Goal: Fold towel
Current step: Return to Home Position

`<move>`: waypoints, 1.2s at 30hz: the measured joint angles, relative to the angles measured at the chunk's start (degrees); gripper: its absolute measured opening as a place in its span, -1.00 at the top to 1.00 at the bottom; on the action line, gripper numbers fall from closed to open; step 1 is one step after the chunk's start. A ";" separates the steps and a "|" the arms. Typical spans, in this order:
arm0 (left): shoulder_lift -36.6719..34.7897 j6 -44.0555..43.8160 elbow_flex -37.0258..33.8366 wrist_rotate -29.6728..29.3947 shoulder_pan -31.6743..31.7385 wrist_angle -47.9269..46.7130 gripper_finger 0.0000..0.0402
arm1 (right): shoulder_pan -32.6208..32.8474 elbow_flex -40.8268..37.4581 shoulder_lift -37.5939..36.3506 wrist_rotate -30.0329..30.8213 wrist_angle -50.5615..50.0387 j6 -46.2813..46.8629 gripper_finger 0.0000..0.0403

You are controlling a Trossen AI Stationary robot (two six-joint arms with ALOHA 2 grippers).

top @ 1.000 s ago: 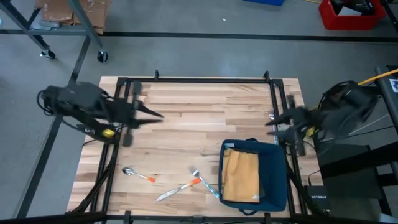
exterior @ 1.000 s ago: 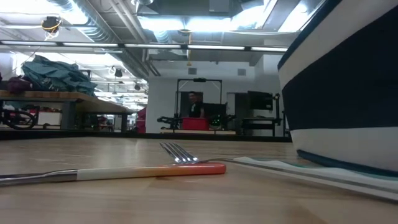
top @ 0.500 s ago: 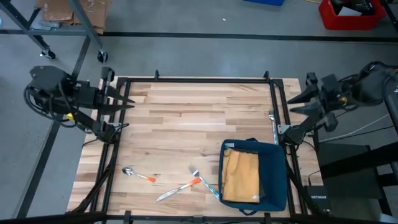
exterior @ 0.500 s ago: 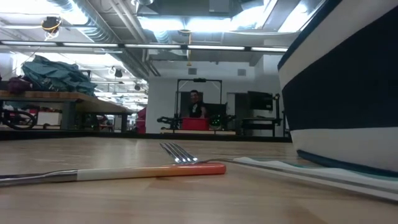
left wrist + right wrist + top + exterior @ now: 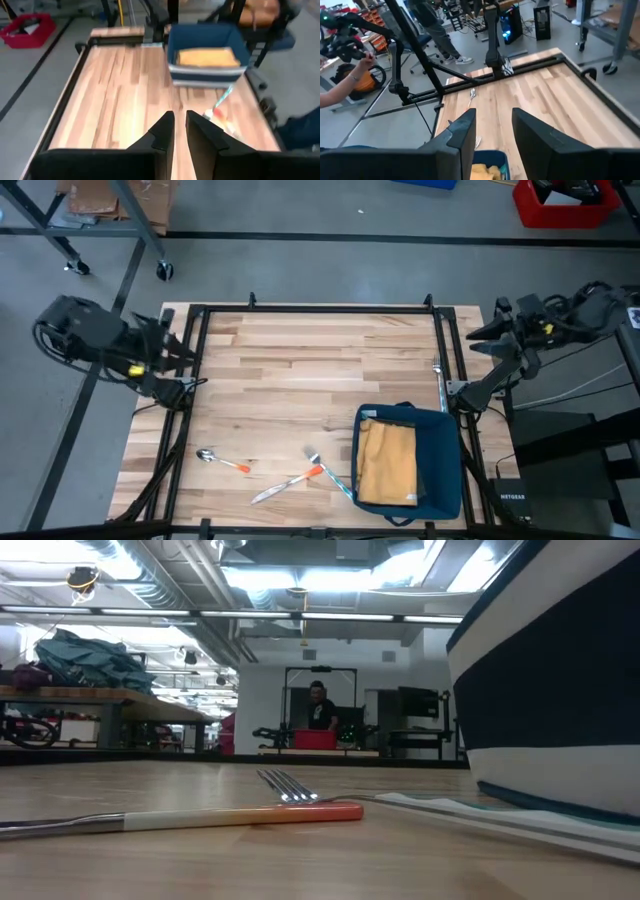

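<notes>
The orange towel lies folded inside the blue laundry bin, which stands on the worktop at the lower right of the overhead frame. Just to the bin's left lie a fork and a knife, with a spoon farther left, all near the bottom edge. My left claw hangs at the worktop's left edge in the upper left, its fingers almost together with only a thin slit between them. My right claw hangs beyond the right edge in the upper right, fingers apart and holding nothing.
</notes>
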 joint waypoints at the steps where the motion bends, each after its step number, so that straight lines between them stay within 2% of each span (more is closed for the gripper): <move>1: -0.46 0.34 -1.62 0.00 0.00 0.04 0.79 | 0.00 -2.51 -1.24 0.06 1.12 0.71 0.35; 4: -1.92 2.59 -7.27 -0.01 -0.03 1.81 0.79 | 0.00 -9.97 -5.10 -0.39 6.19 2.10 0.35; 11: -6.17 8.99 -22.10 1.70 -0.04 13.14 0.79 | 0.00 -26.42 -15.25 -1.88 18.54 2.57 0.35; 17: -11.37 9.38 -32.12 1.75 -0.04 20.41 0.79 | 0.00 -38.43 -24.24 -1.86 27.73 2.59 0.35; 23: -18.48 6.18 -39.84 2.21 -0.05 27.33 0.79 | 0.00 -48.33 -31.31 -4.40 35.83 2.76 0.35; 27: -24.14 5.92 -45.34 5.11 -0.04 33.45 0.79 | 0.00 -54.27 -35.42 -6.69 41.45 2.12 0.35; 36: -34.75 5.47 -58.53 9.20 -0.04 49.33 0.79 | 0.02 -65.76 -39.94 -11.34 50.92 2.03 0.35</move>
